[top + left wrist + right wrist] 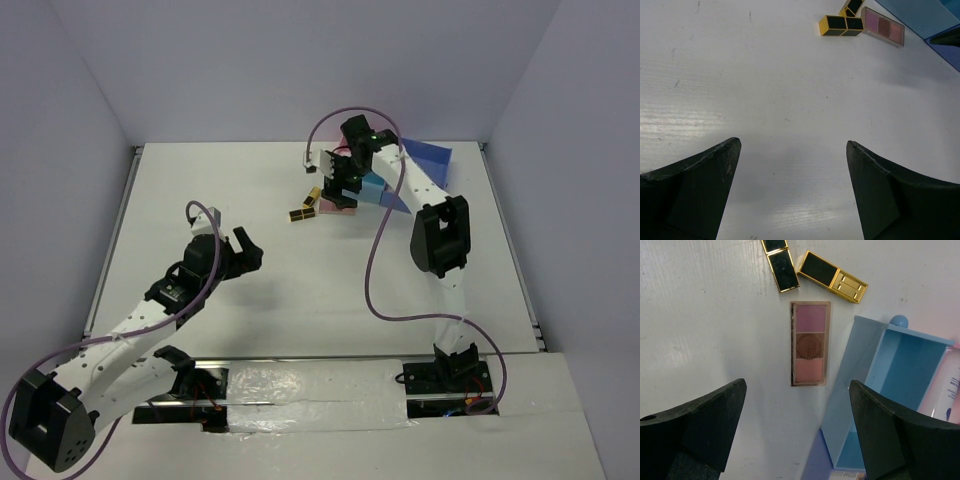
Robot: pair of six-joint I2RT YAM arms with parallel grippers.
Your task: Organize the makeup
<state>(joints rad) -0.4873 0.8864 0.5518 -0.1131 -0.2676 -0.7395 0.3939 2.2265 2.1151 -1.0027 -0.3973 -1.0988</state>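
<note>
Table (pixel 200 180): white, matte, faintly scuffed, walled by plain white panels.

Makeup, loose items: all lie toward the far edge, slightly right of its middle.
- One flat rectangular palette (pixel 810 342) with a thin metallic frame and three square pans: pink, brown, peach. It lies face up.
- Two square-section black-and-gold lipsticks (pixel 832 276) lie flat just left of the palette. They are close together and set at an angle to each other, apart from the palette.
- A white tube (pixel 947 390) lies outside the box, only partly in view.

Light-blue plastic compartment box (pixel 890 370): smooth, open-topped, with a round blue knob (pixel 899 321). It stands just beside the palette's long edge; whether they touch cannot be told.

Right end effector (pixel 797 385): black fingers spread wide, holding nothing, above the palette with the box wall close to one finger.

Left end effector (pixel 793 145): fully spread, empty, over bare table nearer the left edge and well apart from the makeup.

A purple cable (pixel 372 270) loops along each arm.
</note>
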